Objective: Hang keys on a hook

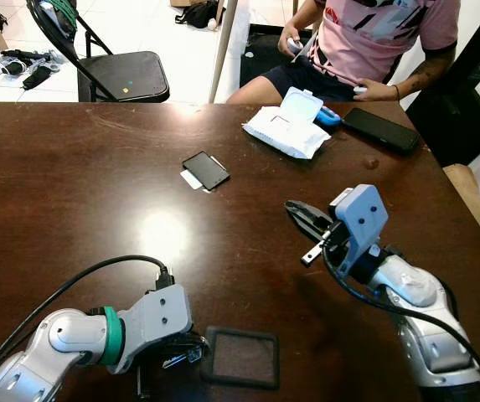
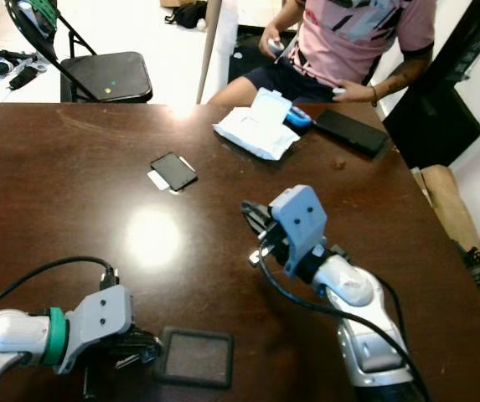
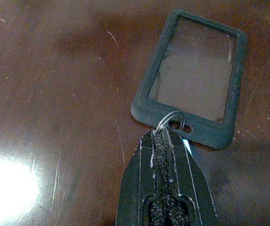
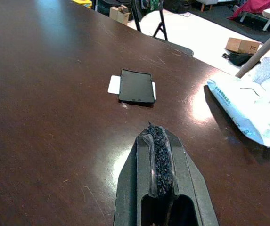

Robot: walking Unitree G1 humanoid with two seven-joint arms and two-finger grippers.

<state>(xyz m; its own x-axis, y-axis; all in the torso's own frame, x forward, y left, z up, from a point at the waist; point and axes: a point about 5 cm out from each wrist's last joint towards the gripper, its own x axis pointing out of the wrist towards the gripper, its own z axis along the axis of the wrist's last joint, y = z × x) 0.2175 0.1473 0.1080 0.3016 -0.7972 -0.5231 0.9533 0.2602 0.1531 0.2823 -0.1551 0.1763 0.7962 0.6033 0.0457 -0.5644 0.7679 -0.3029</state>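
Nearest, left gripper (image 3: 165,136) clenched on the thin ring (image 3: 168,120) of a dark card-holder tag (image 3: 191,77) lying on the table (image 1: 80,184); right gripper (image 4: 156,134) clenched empty; ring could slip out when lifted.

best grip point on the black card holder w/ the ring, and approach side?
Take the wire ring at the holder's short end, coming in from that end, low along the table. The frame lies flat, giving little edge to pinch; the ring stands proud. The left claw is already shut on it there.
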